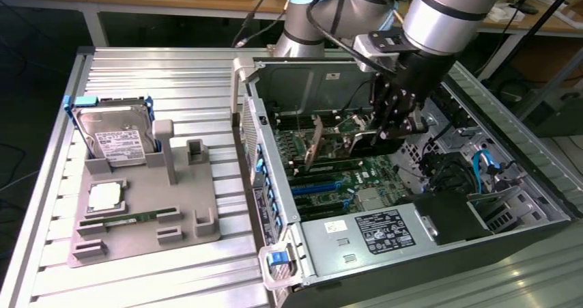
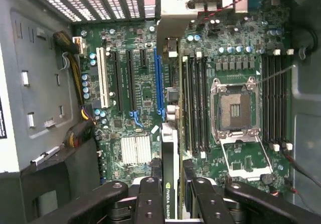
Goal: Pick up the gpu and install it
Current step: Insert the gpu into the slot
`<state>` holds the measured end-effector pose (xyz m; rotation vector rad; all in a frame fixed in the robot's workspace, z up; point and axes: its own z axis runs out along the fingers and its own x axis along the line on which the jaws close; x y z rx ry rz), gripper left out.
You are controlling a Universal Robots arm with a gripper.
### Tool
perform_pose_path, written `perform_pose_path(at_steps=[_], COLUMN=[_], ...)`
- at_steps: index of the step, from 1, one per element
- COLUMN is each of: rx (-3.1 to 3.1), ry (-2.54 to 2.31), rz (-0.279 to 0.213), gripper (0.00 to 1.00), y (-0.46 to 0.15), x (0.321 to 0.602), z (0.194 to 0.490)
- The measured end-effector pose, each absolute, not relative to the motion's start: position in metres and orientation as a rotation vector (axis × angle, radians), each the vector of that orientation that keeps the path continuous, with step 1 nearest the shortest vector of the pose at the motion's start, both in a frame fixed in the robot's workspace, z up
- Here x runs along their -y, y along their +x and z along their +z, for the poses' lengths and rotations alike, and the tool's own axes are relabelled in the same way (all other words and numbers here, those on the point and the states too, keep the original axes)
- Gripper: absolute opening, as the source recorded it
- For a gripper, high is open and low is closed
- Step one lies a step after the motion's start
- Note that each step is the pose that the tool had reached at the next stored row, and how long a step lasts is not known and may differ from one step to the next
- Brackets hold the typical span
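My gripper reaches down inside the open computer case and is shut on the gpu, a thin dark card held on edge over the green motherboard. In the wrist view the gpu runs edge-on between my black fingers, its silver bracket at the far end by the case's rear wall. The card hangs right beside the long blue slot. I cannot tell whether its edge touches the board.
An empty CPU socket and dark memory slots lie beside the card. Cables crowd one case wall. Outside the case, a grey fixture carries a silver hard drive, a chip and a green memory stick.
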<state>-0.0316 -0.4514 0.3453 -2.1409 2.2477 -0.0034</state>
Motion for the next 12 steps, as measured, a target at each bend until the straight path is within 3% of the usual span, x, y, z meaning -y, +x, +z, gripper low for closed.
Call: perform_pose_path(at_steps=[5, 12], rx=[-2.246, -2.264], ry=[-2.143, -2.121], rz=[-0.003, 0.021], gripper=[0.27, 0.27], y=[-0.073, -0.083], x=[0.451, 0.464], z=[0.286, 0.276])
